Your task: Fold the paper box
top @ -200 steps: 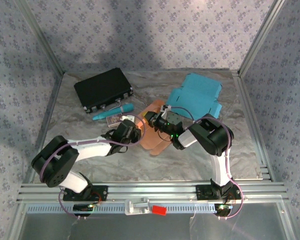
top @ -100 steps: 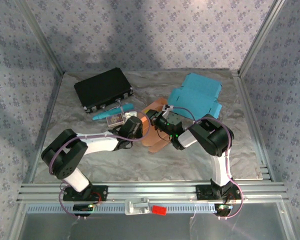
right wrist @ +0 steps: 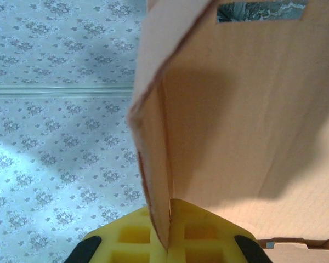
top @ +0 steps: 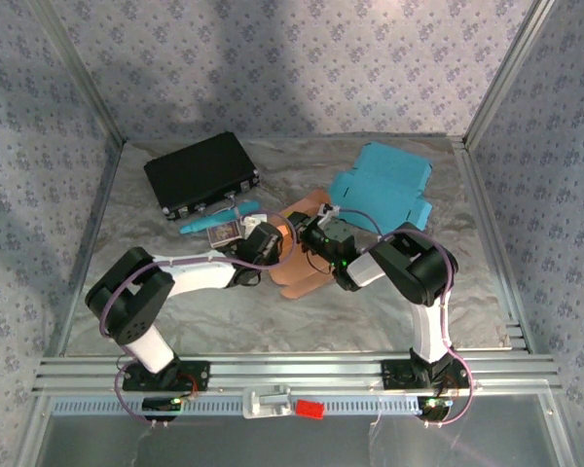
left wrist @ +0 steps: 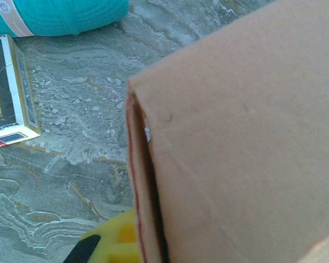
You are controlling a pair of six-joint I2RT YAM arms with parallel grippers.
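The left gripper (top: 273, 240) has slid in from the near left and just clamped onto the tan box (top: 307, 277), which sits mid-table. The box edge runs against its yellow pad (left wrist: 118, 241). The right gripper (top: 313, 238) stays pinched on the opposite wall. With both sides held, folding can probably begin.

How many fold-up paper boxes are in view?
2: the orange box at centre, and the blue box behind it toward the far right. Another could hide underneath.
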